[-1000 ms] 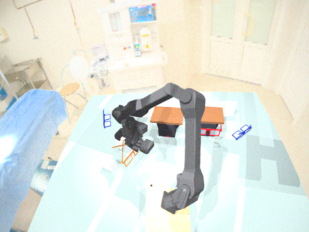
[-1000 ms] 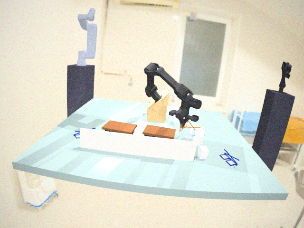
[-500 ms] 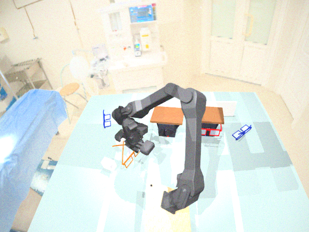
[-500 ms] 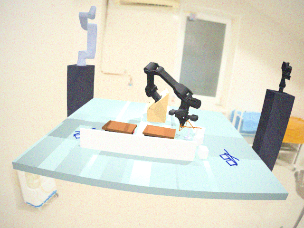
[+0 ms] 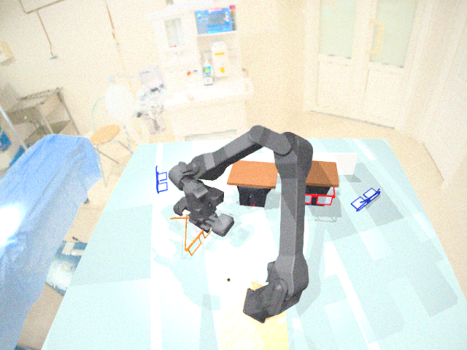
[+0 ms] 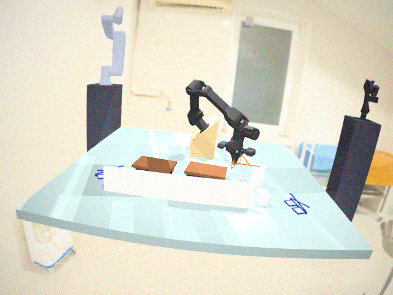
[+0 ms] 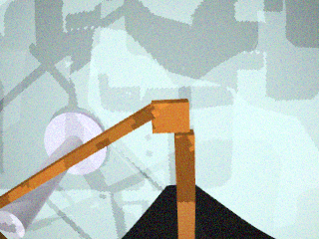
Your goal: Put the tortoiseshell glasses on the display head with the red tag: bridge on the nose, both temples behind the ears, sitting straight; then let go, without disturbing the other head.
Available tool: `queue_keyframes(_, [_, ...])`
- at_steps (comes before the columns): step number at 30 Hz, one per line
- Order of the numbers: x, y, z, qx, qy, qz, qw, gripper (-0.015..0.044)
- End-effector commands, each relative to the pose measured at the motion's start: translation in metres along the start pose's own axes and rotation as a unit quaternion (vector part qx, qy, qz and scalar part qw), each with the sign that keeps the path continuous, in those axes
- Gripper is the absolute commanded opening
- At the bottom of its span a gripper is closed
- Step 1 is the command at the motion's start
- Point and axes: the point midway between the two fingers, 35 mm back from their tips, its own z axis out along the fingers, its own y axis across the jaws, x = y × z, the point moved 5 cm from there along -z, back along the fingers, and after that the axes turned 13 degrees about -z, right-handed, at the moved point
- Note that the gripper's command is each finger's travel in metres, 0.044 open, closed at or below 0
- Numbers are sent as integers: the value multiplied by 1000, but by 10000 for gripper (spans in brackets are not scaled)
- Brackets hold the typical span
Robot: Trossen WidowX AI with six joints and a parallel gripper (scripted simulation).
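Observation:
The tortoiseshell glasses (image 5: 191, 243) (image 6: 245, 163) (image 7: 171, 118) show as a thin orange frame. My gripper (image 5: 203, 226) (image 6: 236, 159) is shut on them and holds them tilted a little above the table (image 5: 113, 301), left of the heads. Two display heads with brown tops stand at the back. The left head (image 5: 252, 174) (image 6: 206, 170) has a small red mark at its base. The right head (image 5: 322, 173) (image 6: 154, 164) wears red glasses (image 5: 319, 198). The gripper is well clear of both heads.
Blue glasses (image 5: 161, 179) (image 6: 296, 204) lie at the left, and another blue pair (image 5: 365, 198) at the right. A white wall (image 6: 177, 188) stands behind the heads. A tan wedge (image 6: 206, 141) stands by the arm's base. A pale translucent cylinder (image 7: 72, 141) is below the gripper.

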Motion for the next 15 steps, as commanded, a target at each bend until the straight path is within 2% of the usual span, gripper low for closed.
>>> queue_keyframes(1, [3,-1,0,-2,2,2,1000,0])
queue_keyframes(15, [12,-3,0,-2,3,1,1000,0])
